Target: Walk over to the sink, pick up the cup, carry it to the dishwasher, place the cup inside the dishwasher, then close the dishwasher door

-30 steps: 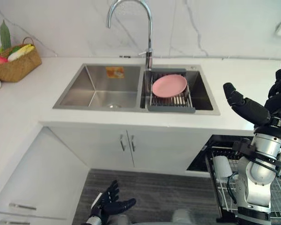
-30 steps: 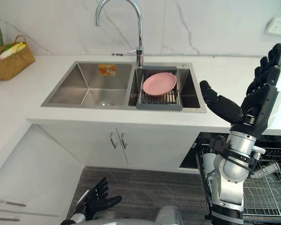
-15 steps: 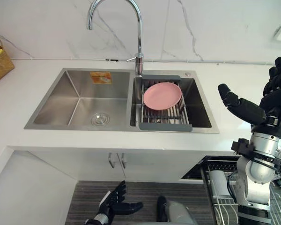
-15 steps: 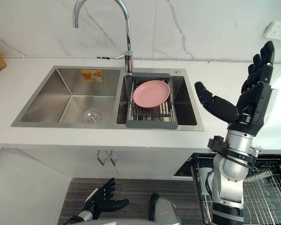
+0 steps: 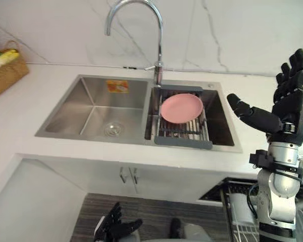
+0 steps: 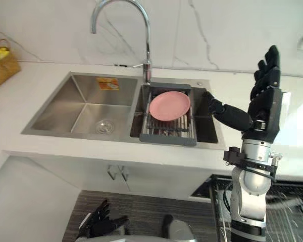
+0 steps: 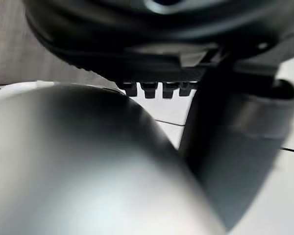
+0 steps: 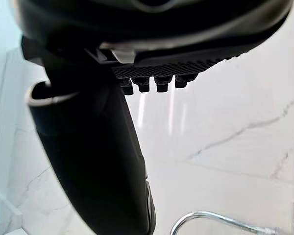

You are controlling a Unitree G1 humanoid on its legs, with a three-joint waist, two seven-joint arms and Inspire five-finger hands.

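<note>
You are holding the right hand raised over the right end of the surface, fingers straight and apart with the thumb standing out, gripping nothing. The left hand is hanging low above the floor before the cabinets, fingers relaxed and apart, also carrying nothing. So the walk to the sink is looking done, while the pickup, the carry, the placing and the door are all waiting. I cannot tell where the cup is. The right basin is holding a rack with a pink plate lying on it. A pale rounded thing is sitting in the dishwasher rack below the surface's front right corner, partly behind your right arm, and it may be the cup. For room, the faucet is arching over the divider between the basins, the rack is covering most of the right basin, and the pulled-out dishwasher rack is crowding your right side. The surface's right end is lying open.
</note>
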